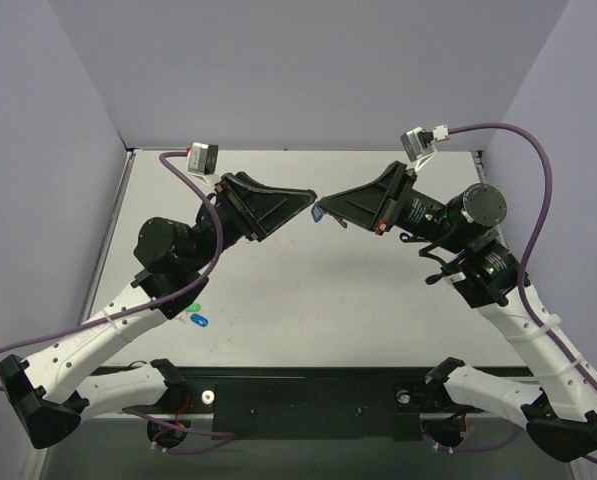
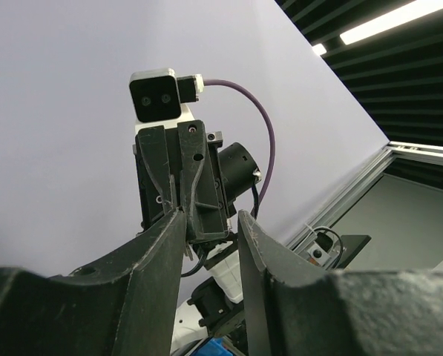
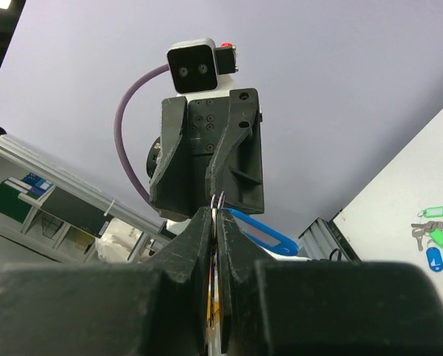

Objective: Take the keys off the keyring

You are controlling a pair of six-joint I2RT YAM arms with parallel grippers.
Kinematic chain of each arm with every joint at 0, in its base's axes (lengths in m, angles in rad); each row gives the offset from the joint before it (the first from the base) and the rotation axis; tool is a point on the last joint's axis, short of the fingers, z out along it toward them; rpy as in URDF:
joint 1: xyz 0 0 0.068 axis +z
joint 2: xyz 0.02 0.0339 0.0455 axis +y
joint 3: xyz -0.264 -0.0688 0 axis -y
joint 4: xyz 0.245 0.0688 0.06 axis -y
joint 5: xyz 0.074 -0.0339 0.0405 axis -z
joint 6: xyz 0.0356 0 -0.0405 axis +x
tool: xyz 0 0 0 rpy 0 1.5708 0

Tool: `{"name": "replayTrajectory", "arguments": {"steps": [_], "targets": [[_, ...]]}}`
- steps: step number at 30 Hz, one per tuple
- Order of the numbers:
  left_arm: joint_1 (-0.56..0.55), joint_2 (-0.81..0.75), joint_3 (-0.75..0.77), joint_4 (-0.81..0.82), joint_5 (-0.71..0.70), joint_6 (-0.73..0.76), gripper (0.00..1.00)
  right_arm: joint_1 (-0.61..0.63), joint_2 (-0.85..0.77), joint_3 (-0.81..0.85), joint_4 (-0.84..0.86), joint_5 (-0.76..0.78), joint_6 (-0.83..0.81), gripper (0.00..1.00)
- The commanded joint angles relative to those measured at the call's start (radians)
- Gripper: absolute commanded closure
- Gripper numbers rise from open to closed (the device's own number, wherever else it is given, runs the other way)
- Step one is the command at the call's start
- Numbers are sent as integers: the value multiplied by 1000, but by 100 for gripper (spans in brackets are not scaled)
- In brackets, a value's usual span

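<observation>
My right gripper (image 1: 327,209) (image 3: 217,211) is held above the table and shut on the thin metal ring of the keyring. The ring's two loops (image 3: 218,199) stick out above the fingertips. The light-blue oval tag (image 3: 260,232) with its pale centre hangs out to the right of the ring. In the top view the tag (image 1: 318,213) shows between the two gripper tips. My left gripper (image 1: 309,203) (image 2: 211,216) is open and faces the right gripper tip to tip. A bit of blue (image 2: 221,347) shows low between its fingers. The small silver key is not clearly visible.
A bunch of green tags (image 1: 192,307) (image 3: 436,213) and a dark blue tag (image 1: 199,320) (image 3: 433,257) with small keys lies on the white table (image 1: 308,300) near the left arm. Grey walls close in the left, back and right sides.
</observation>
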State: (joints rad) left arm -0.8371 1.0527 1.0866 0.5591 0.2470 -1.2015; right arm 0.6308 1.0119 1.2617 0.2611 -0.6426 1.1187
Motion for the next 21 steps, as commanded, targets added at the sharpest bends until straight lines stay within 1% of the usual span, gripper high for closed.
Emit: {"name": "replayTrajectory", "arguments": {"steps": [1,4,7,9,13,15,17,21], "targets": [[-10,10,18,61,-8,0,58,10,-10,39,104,-8,0,100],[-10,-13,16,32,-31,19,56,12,-18,47,80,1,-14,100],[-10,-36,27,-22,-60,57,46,12,-18,53,73,1,-17,100],[-10,-31,29,-27,-54,57,44,12,-15,57,79,-6,-13,100],[-10,-33,22,-18,-60,59,43,15,-7,67,90,-8,-11,100],[-10,-46,22,-36,-90,66,42,17,-7,68,93,-5,-11,100],[-10,-34,24,-28,-81,65,42,17,-6,71,95,-5,-10,100],[-13,1,27,22,-41,31,48,18,11,67,139,-11,18,100]]}}
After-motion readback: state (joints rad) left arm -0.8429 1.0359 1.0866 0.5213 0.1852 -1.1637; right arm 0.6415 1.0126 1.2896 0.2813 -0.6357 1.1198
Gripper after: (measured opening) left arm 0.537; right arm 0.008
